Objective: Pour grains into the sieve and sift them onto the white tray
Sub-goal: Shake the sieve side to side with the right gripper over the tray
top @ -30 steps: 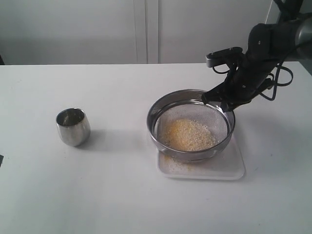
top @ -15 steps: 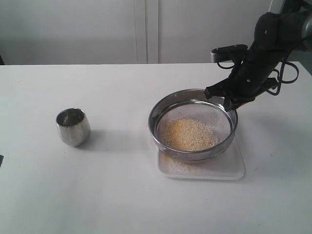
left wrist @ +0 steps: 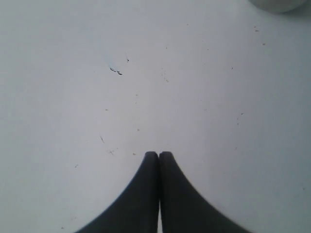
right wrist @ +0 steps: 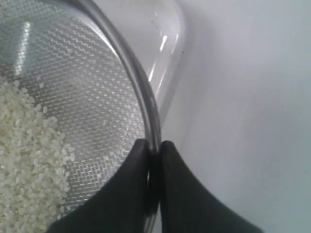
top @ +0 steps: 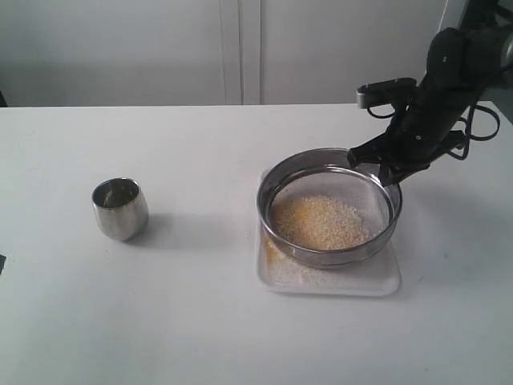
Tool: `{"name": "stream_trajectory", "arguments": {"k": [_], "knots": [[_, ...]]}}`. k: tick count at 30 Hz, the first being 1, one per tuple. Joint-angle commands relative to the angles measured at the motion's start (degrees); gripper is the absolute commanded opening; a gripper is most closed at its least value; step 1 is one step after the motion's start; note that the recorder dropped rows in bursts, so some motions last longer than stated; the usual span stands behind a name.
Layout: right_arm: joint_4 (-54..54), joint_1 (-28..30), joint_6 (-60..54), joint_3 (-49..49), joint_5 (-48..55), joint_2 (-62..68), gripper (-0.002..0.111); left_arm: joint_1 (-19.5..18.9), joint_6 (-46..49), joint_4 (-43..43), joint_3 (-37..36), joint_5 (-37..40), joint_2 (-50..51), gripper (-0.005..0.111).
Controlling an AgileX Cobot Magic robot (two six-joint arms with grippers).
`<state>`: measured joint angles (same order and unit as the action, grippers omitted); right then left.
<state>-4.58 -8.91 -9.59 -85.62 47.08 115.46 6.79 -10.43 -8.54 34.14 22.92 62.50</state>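
Now | right end effector [right wrist: 154, 144] pinching sieve [top: 327, 258] rim | sieve over white tray [top: 377, 278] | left end effector [left wrist: 159, 154] closed, empty

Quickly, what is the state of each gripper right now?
Left gripper: closed, holding nothing.
Right gripper: closed on the rim of the sieve.

Cup [top: 120, 208] sits on the table [top: 200, 329] in its left half, about midway between the near and far edges. Tray [top: 378, 282] lies well apart from it, toward the right edge. Sieve [top: 329, 258] is over the tray and covers most of it, offset toward the table's far edge. Grains [top: 321, 222] are piled in the sieve, and a few lie on the tray's near-left part. Right pincer [top: 390, 170] is clamped on the sieve rim at its far-right side. Left pincer [left wrist: 159, 158] is over bare table, jaws together.
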Motion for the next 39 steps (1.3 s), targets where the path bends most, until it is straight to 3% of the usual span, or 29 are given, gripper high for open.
{"name": "stream_trajectory", "arguments": {"k": [1,5,13,17,29,32,34,39], "knots": [[0.8,0.4,-0.7,-0.3,-2.3,1.5,0.000,-0.1,0.0,0.1,-0.4,0.7,-0.5,0.000],[0.8,0.4,-0.7,-0.3,-3.1,1.9,0.002,-0.1,0.0,0.1,-0.4,0.7,-0.5,0.000],[0.8,0.4,-0.7,-0.3,-3.4,1.9,0.025,-0.1,0.0,0.1,-0.4,0.7,-0.5,0.000],[0.8,0.4,-0.7,-0.3,-3.4,2.2,0.030,-0.1,0.0,0.1,-0.4,0.7,-0.5,0.000],[0.5,0.3,-0.7,-0.3,-3.0,4.3,0.030,-0.1,0.0,0.1,-0.4,0.7,-0.5,0.000],[0.5,0.3,-0.7,-0.3,-2.3,4.3,0.016,-0.1,0.0,0.1,-0.4,0.7,-0.5,0.000],[0.5,0.3,-0.7,-0.3,-2.5,4.3,0.000,-0.1,0.0,0.1,-0.4,0.7,-0.5,0.000],[0.5,0.3,-0.7,-0.3,-3.1,4.3,0.000,-0.1,0.0,0.1,-0.4,0.7,-0.5,0.000]]}}
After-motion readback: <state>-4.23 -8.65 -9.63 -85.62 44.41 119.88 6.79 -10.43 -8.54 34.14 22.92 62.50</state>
